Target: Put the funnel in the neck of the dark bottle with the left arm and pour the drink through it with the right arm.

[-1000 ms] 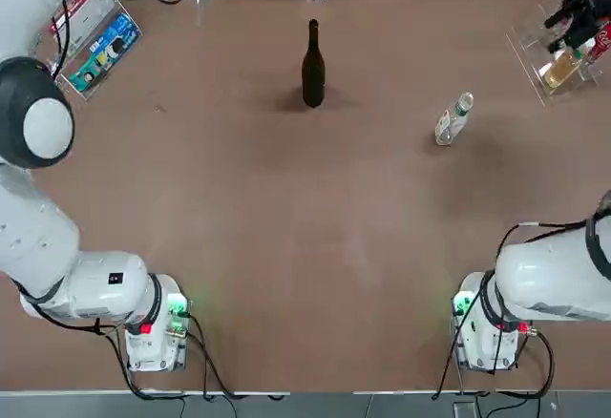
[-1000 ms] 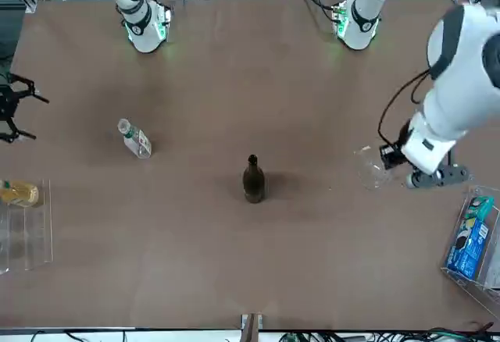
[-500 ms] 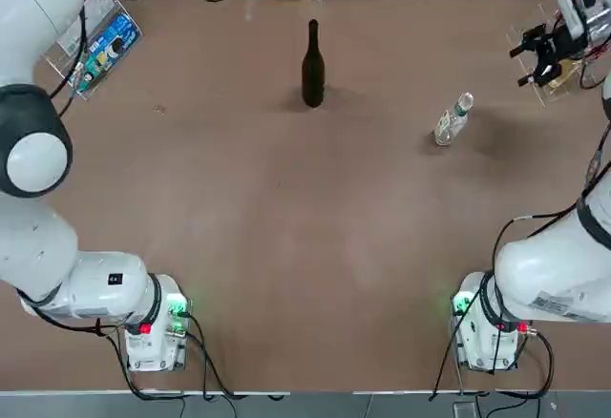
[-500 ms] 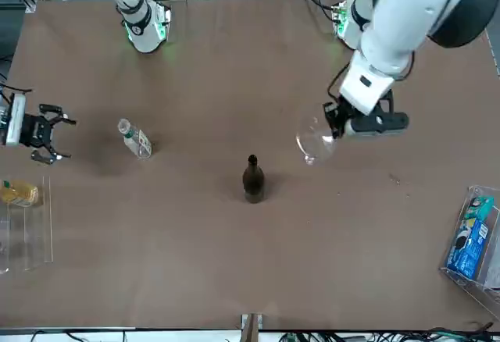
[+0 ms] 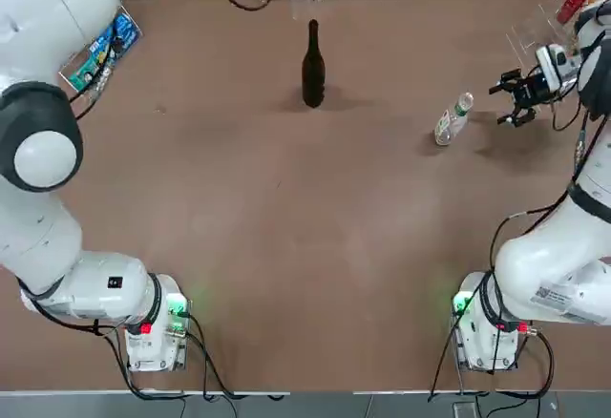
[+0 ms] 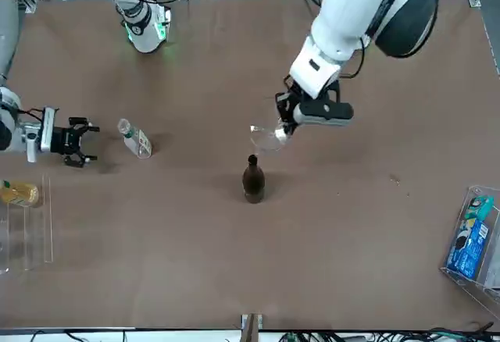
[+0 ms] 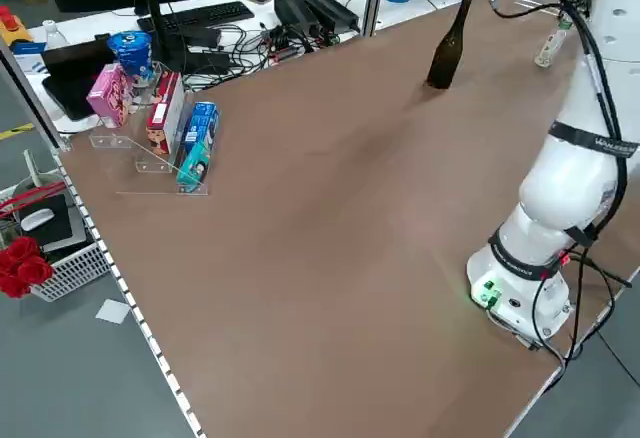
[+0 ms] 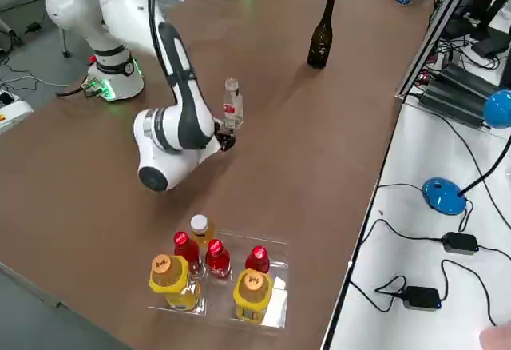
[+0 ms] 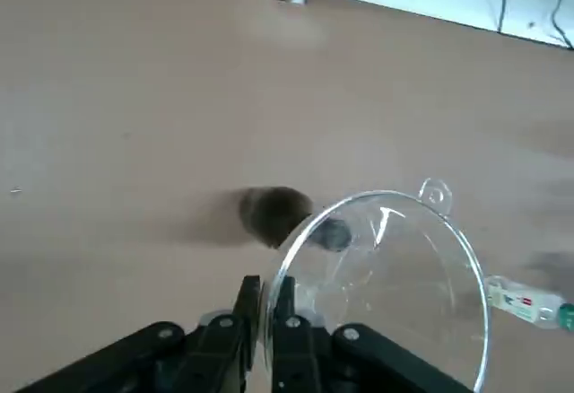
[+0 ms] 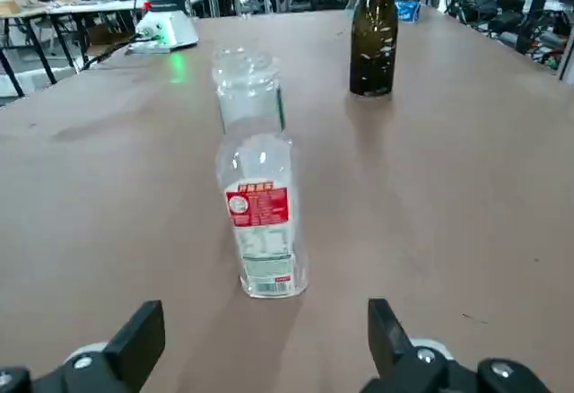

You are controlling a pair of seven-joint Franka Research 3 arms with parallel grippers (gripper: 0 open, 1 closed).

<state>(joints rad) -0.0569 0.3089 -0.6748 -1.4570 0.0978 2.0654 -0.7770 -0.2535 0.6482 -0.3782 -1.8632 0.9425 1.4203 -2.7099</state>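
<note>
Closing: left pincer [image 9: 262,294], shut on the funnel's [image 9: 381,276] rim; the upright dark bottle's [image 6: 253,182] neck lies just beside my funnel, mine nearer than the right pincer [image 10: 266,321], wide open, empty.

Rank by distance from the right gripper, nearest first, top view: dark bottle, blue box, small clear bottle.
From the right gripper:
1. Small clear bottle: just to its left.
2. Dark bottle: farther left, toward the table's far edge.
3. Blue box: table's far left corner.
</note>
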